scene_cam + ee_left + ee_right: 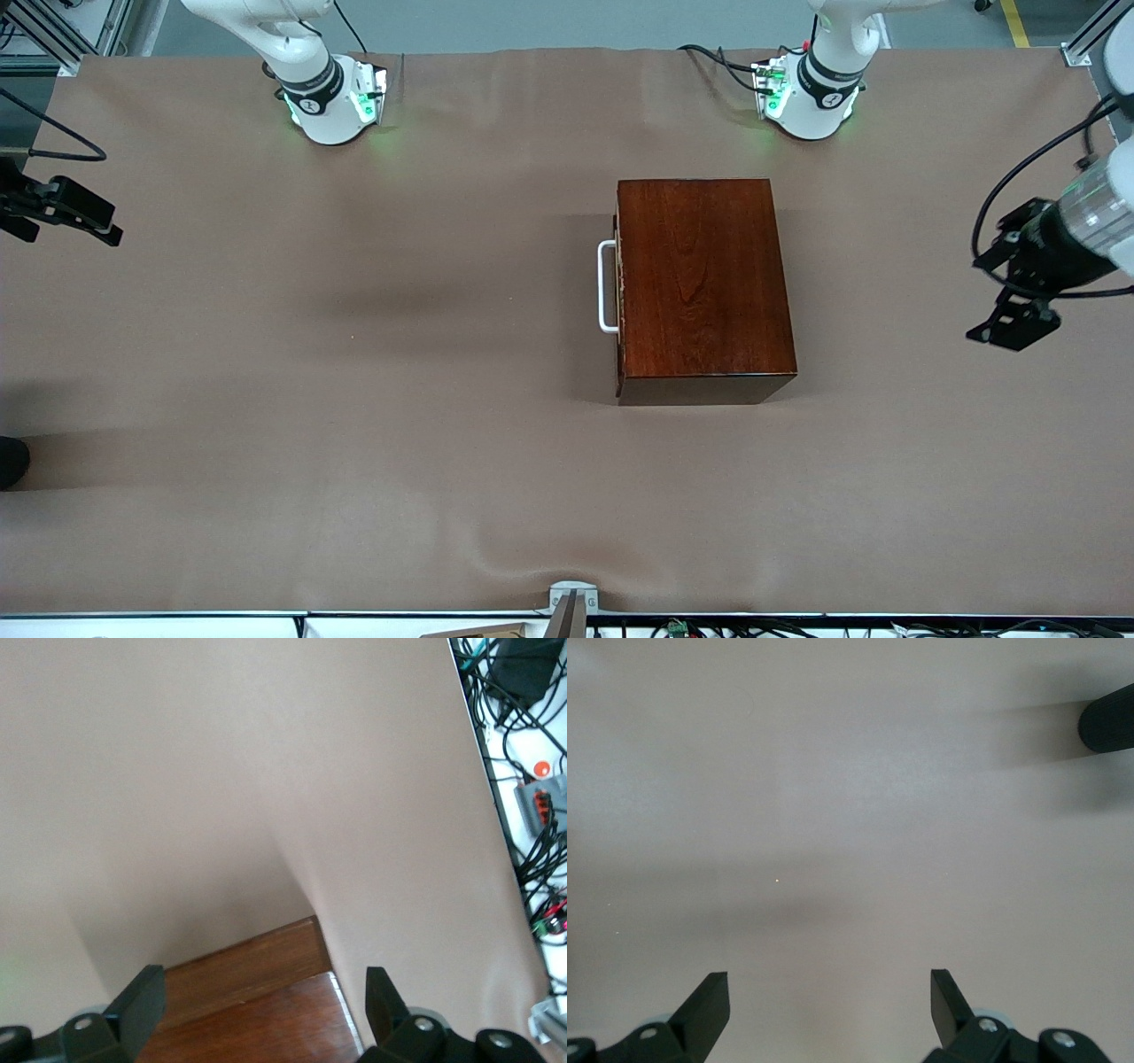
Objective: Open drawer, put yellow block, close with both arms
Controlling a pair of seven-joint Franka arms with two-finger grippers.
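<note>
You have one wooden box (704,288) on the table (354,399), with one drawer (617,283) in it and one white handle (607,286) on that drawer. You have two arms, each with one green-lit base: the right arm's (332,102) and the left arm's (806,97). That gives two grippers, left gripper (261,1010) and right gripper (828,1010), each showing two fingers.

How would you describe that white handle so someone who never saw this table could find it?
On the brown table stands one glossy reddish-brown wooden box, nearer the left arm's end. The white handle is a thin U-shaped bar on the box's side that faces the right arm's end, on the shut drawer front. It is the only white part on the dark box.
</note>
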